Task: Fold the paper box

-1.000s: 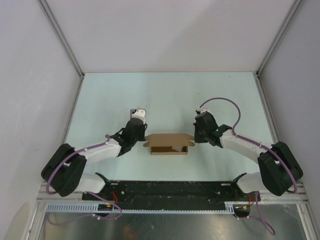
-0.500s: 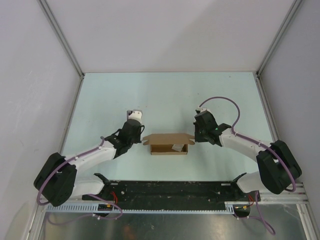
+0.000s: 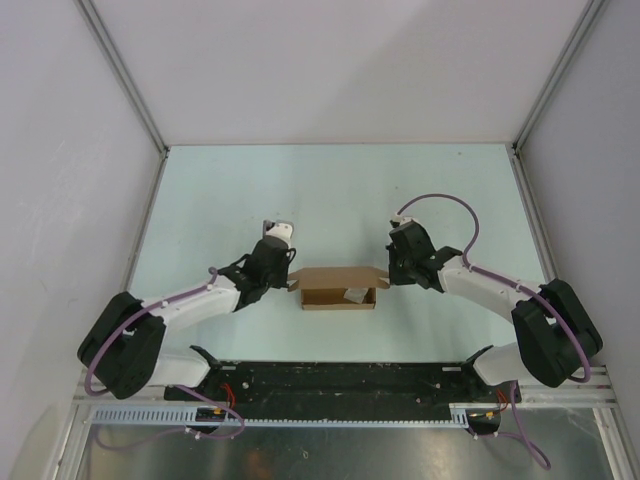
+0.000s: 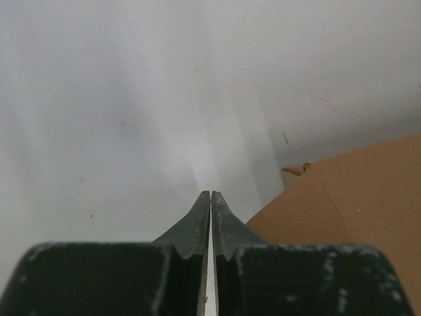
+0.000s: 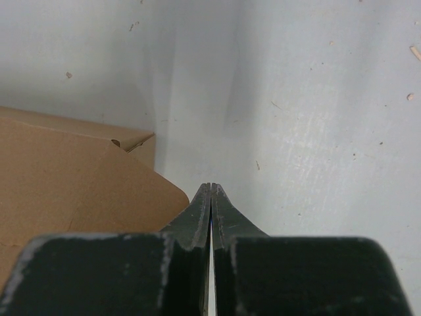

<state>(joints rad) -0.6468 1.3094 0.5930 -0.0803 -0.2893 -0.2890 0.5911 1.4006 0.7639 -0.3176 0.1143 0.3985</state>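
The paper box (image 3: 338, 288) is a tan-brown cardboard piece, partly formed, lying on the pale table midway between the two arms, with small flaps sticking out at both ends. My left gripper (image 3: 288, 272) sits at its left flap, fingers pressed together and nothing between them; in the left wrist view the fingertips (image 4: 210, 195) point past the box's corner (image 4: 348, 197) on their right. My right gripper (image 3: 392, 276) is at the right flap, also shut and empty; the right wrist view shows the box (image 5: 72, 184) just left of the gripper (image 5: 210, 187).
White enclosure walls stand on three sides, with metal posts at the back corners (image 3: 163, 150). The black mounting rail (image 3: 340, 380) with both arm bases runs along the near edge. The pale table (image 3: 340, 200) stretches behind the box.
The left arm drew back to the left half a second ago, then came in again to the box's left flap. The right arm and the box have barely shifted.
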